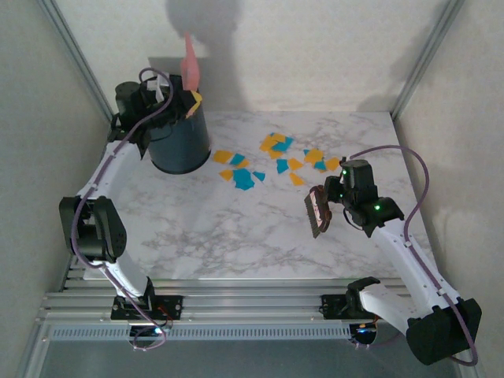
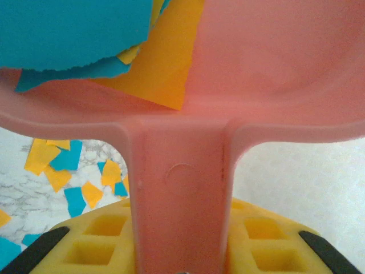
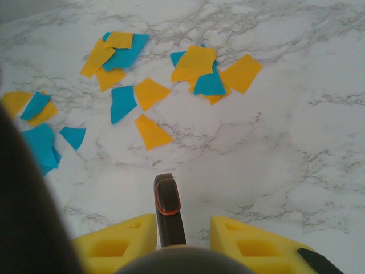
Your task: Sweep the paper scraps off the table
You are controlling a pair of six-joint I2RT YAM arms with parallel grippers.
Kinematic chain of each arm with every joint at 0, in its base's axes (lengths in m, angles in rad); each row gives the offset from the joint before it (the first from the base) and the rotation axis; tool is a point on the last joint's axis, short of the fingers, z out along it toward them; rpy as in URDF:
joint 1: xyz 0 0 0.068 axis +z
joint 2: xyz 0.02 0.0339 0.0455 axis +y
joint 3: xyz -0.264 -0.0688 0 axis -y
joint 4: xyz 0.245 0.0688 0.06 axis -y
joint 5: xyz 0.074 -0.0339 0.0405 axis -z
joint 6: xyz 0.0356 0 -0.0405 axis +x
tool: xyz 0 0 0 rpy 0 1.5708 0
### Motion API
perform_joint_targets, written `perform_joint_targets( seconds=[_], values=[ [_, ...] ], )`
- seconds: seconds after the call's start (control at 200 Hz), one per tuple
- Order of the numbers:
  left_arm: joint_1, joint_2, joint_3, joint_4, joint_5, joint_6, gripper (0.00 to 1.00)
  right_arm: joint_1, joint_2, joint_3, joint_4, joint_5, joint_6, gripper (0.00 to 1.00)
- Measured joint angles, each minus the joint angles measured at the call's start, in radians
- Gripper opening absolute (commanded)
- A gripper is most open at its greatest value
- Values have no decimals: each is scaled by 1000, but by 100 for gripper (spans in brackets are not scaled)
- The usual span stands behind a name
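The left hand (image 2: 179,242) was clamped on the handle of the pink dustpan (image 2: 274,68), held raised over the dark bin (image 1: 179,140) at the far-left corner of the surface (image 1: 236,236). Orange and teal paper scraps (image 1: 276,157) lay scattered across the far middle of the surface, and a few sat in the pan. The right hand (image 3: 182,228) was closed on a brush (image 1: 318,211) just near of them.

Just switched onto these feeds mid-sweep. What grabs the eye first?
First, the loose cluster of orange and teal paper scraps across the far middle of the table. Next, the pink dustpan, held by the left hand over the dark bin at the far left, with scraps lying in it. The right hand grips a brush on the right, nearer than the scraps.
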Motion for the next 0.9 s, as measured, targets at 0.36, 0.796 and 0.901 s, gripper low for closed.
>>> perform_joint_targets(
  seconds=[0.36,0.796,0.901],
  values=[
    [0,3,-100,182,-42,-183,0,0,0,0,0,0,0,0],
    [3,31,-190,406,-100,-426,0,0,0,0,-1,0,0,0],
    [5,31,-220,472,-118,-487,0,0,0,0,-1,0,0,0]
  ],
)
